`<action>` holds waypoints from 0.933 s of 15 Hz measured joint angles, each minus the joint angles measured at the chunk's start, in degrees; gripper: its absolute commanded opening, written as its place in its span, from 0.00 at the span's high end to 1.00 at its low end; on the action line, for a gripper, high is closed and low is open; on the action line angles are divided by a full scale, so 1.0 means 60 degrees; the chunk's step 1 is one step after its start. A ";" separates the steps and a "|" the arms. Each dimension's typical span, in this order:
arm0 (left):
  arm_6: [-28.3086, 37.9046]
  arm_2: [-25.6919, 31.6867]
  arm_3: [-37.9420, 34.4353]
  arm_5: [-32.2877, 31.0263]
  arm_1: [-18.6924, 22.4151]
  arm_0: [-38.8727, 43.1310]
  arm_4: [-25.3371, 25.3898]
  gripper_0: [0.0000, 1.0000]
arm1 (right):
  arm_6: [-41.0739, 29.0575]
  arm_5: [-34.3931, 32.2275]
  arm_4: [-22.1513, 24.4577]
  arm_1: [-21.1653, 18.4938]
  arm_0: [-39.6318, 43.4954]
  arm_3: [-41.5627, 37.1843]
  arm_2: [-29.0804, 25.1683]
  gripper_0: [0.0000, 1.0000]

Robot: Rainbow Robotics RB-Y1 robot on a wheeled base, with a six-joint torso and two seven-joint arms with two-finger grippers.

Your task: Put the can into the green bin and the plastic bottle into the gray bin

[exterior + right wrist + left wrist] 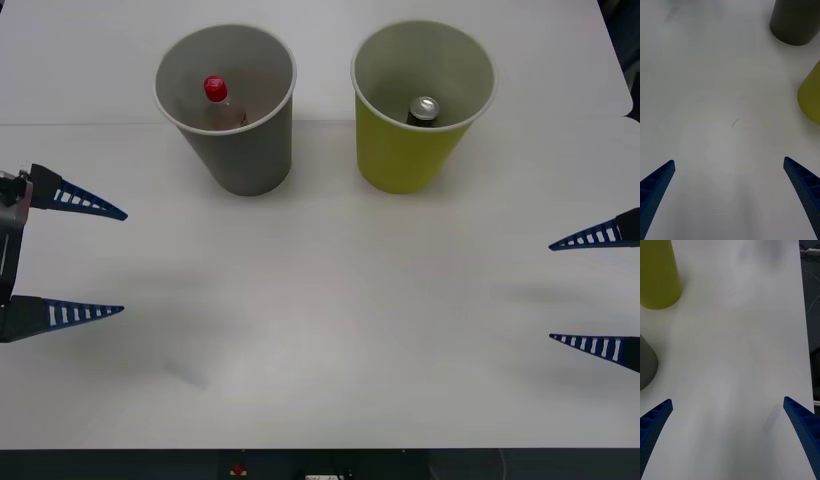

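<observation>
A white surface spreads before the robot, its near edge meeting a dark strip at 6 o'clock in the front view. Two cup-shaped bins stand upright side by side toward 12 o'clock, apart from each other: the gray bin at about 11 o'clock, the green bin at about 1 o'clock. The bottle stands inside the gray bin, its red cap up, near the bin's middle. The can sits inside the green bin, tab end up, toward the right of the bin's floor. The left hand hovers at 9 o'clock, its blue ribbed fingers spread wide and holding nothing, well apart from the gray bin. The right hand hangs at 3 o'clock, likewise spread wide and empty, well clear of the green bin. In the right wrist view, a small dark scuff marks the bare surface between the fingers and the bins' bases.
</observation>
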 measured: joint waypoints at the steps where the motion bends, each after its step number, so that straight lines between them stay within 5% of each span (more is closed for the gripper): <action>1: -0.0025 0.0081 -0.0007 0.0000 0.0054 0.0110 -0.0071 0.00 | 0.0000 0.0000 0.0000 0.0000 0.0000 0.0000 0.0000 0.00; 7: -0.0283 0.0765 -0.0020 0.0000 0.0328 0.1074 -0.0207 0.00 | 0.0000 0.0000 0.0000 0.0000 0.0000 0.0000 0.0000 0.00; 14: -0.0269 0.0808 -0.0020 -0.0230 -0.0313 0.1141 -0.0225 0.00 | 0.0000 0.0000 0.0000 0.0000 0.0000 0.0000 0.0000 0.00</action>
